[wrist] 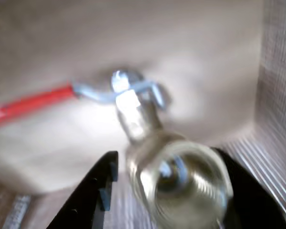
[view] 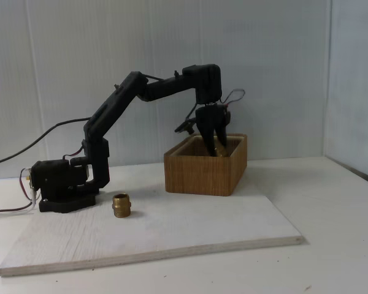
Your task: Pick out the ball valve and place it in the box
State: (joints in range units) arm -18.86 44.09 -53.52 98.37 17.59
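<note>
Danger here is the red handle catching a wall of the box (view: pixel 202 174) on release, since the fingers (wrist: pixel 167 191) pinch the ball valve (wrist: pixel 176 176) by its brass body, low inside the box.

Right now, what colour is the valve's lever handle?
Red, on the ball valve lever handle; it shows best in the wrist view.
</note>
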